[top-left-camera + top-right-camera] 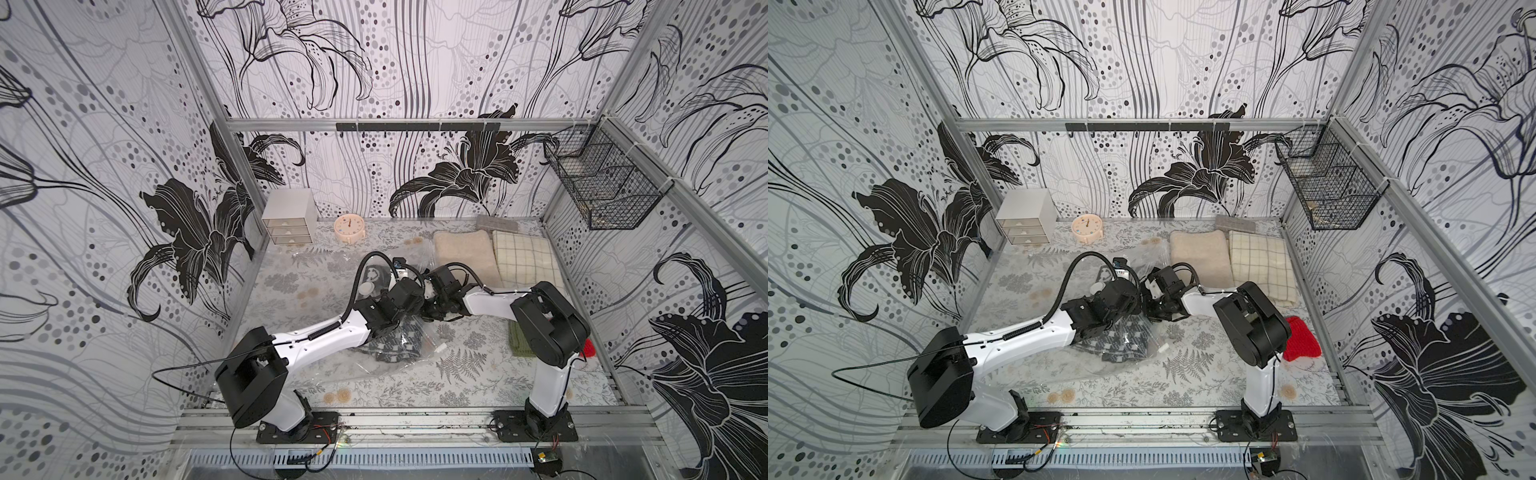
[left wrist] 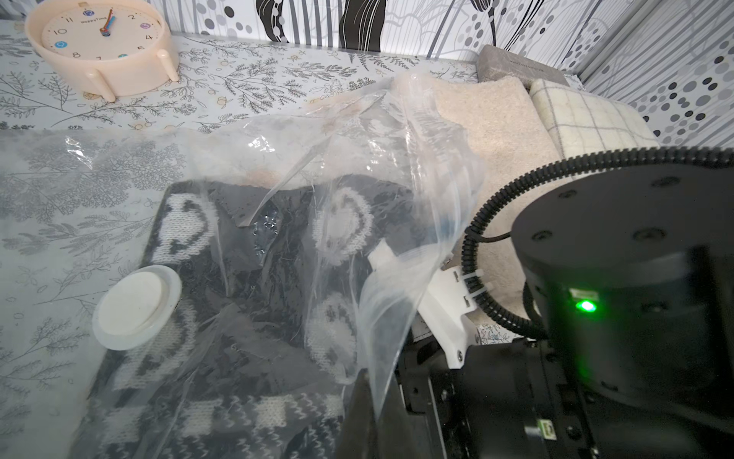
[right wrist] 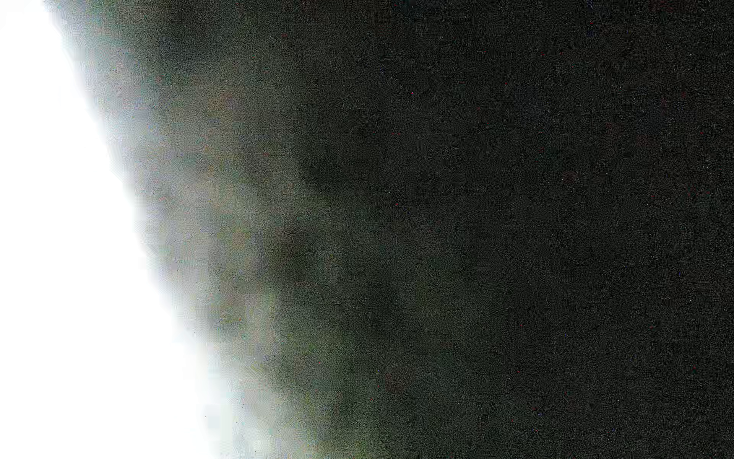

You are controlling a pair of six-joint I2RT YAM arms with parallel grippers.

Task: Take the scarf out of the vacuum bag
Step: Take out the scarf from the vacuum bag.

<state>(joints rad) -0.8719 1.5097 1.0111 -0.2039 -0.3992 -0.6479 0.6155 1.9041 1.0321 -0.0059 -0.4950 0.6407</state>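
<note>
The clear vacuum bag (image 1: 332,266) lies crumpled in the middle of the table, and its round white valve disc (image 2: 137,308) faces up. Inside it lies the scarf (image 2: 278,278), dark knit with white patterns, also showing in both top views (image 1: 395,347). A small white zip slider (image 1: 441,348) sits on the bag's near edge. My left gripper (image 2: 371,413) is shut on a lifted edge of the bag's plastic. My right gripper (image 1: 430,311) meets it from the right, its fingers hidden among black parts. The right wrist view is dark and blurred.
A peach clock (image 1: 350,228) and a small drawer unit (image 1: 286,216) stand at the back left. Folded beige (image 1: 463,253) and checked (image 1: 523,257) cloths lie back right, beside a grey block (image 1: 496,223). A wire basket (image 1: 602,183) hangs on the right wall. A red knit (image 1: 1302,338) lies behind the right arm.
</note>
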